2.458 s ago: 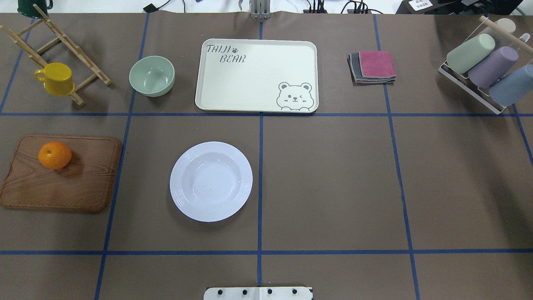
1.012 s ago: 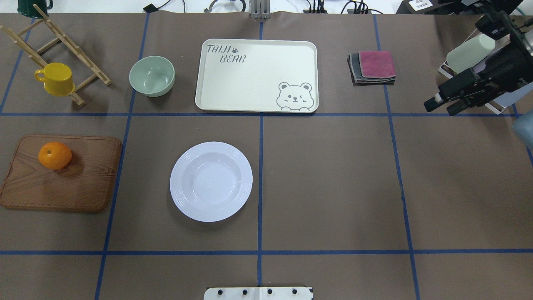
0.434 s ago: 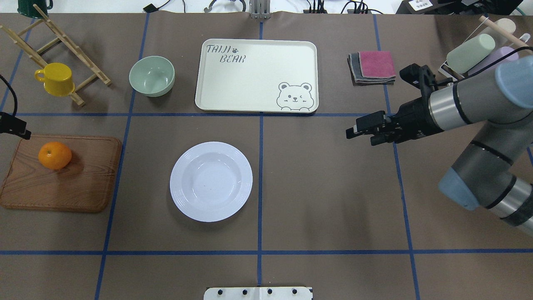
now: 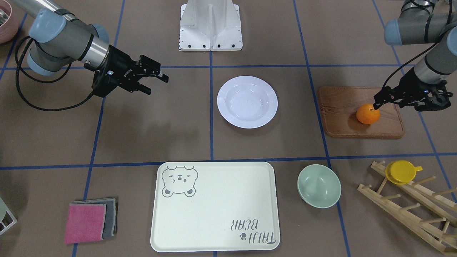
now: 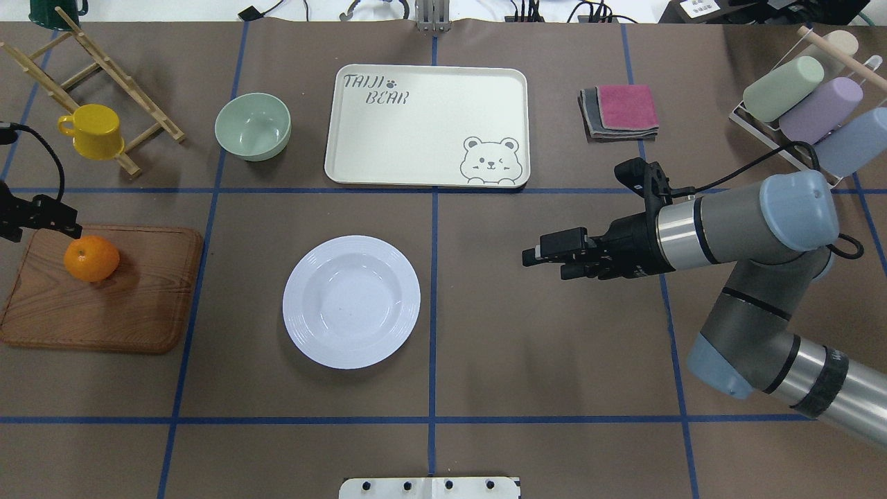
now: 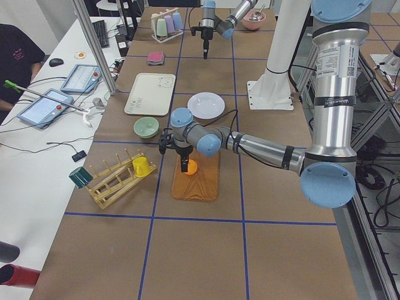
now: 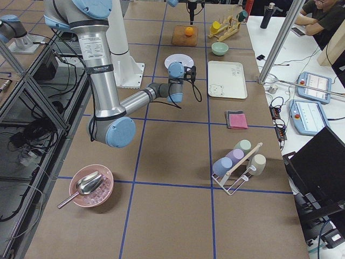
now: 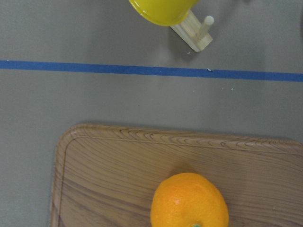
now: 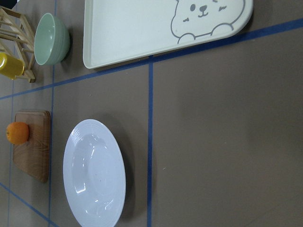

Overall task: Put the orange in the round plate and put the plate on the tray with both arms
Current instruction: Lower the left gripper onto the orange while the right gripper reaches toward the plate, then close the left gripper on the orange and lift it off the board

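The orange lies on a brown wooden board. My left gripper hovers just beyond the orange, pointing straight down, holding nothing; its jaws look open. The white round plate sits empty left of the table's middle. My right gripper is open and empty, above bare table, well to the plate's right and pointing towards it. The cream bear tray lies empty beyond the plate.
A pale green bowl stands left of the tray. A yellow cup hangs on a wooden rack at the far left. Folded cloths and a rack of tumblers are at the far right.
Both arms have come into the overhead view. The right gripper swept from the far right edge in towards the plate. The left gripper came in over the board beside the orange. No object moved.
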Available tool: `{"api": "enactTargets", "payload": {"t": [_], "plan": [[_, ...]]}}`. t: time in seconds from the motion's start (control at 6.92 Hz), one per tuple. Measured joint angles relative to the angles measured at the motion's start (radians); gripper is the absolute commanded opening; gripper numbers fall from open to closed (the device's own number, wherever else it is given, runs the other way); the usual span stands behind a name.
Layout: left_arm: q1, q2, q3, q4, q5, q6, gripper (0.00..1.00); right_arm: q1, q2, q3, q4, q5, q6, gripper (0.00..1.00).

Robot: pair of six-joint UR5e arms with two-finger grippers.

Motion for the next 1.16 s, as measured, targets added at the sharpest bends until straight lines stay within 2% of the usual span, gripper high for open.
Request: {"api": "enactTargets", "payload": {"t": [0.29,0.72,1.16], "plan": [[0.032,-0.022,0.040,-0.024,0.029,-0.027,0.99,-0.041,0.009,0.003,0.004,-0.048,0.016,1.00],[0.072,-0.048,0.150,-0.177,0.041,-0.125,0.99,-0.071,0.018,0.008,0.005,-0.099,0.035,1.00],[0.091,-0.047,0.164,-0.214,0.041,-0.170,0.98,-0.074,0.020,0.009,0.005,-0.101,0.037,1.00]]}}
